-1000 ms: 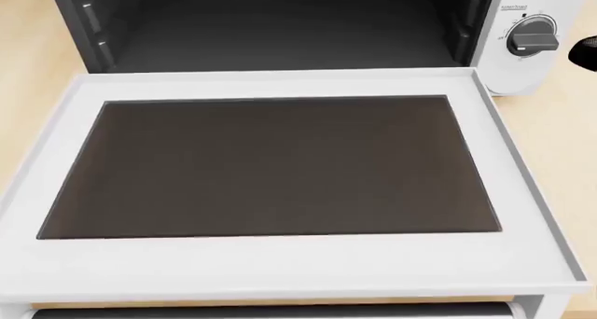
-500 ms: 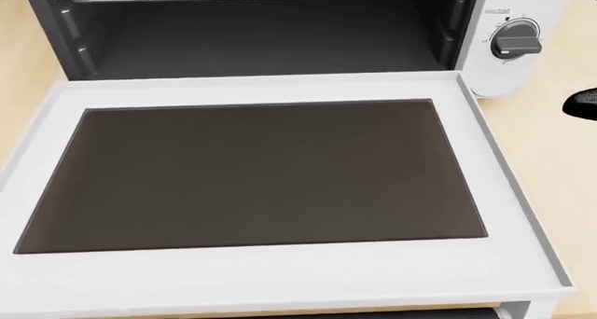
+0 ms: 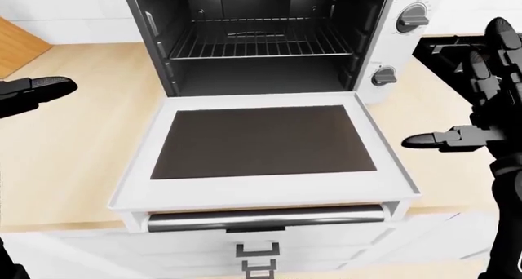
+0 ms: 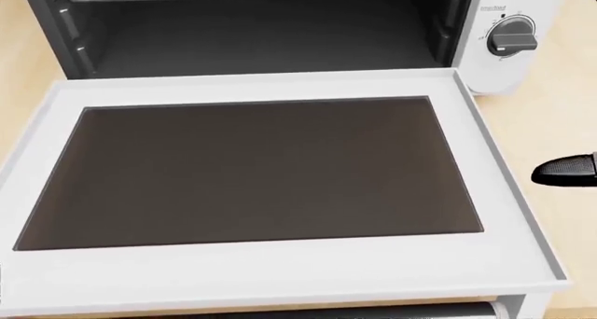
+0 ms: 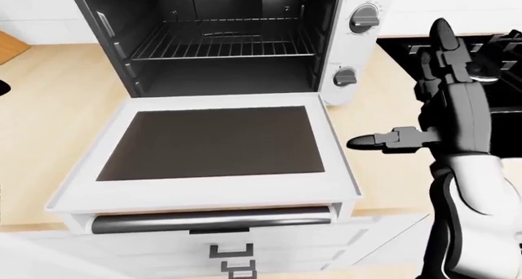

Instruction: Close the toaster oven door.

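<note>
The toaster oven point(image 3: 269, 40) stands on the counter with its door point(image 5: 208, 153) dropped flat, handle bar point(image 5: 212, 221) running left-right along the outer edge. Right of the door, and nearer it, the right hand point(image 5: 453, 117) holds nothing, fingers spread; the left hand point(image 3: 32, 92) hovers off the door's left, fingers unclear.

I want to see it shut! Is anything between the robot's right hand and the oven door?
Nothing; in the right-eye view only bare wooden counter separates the open right hand from the toaster oven door.
</note>
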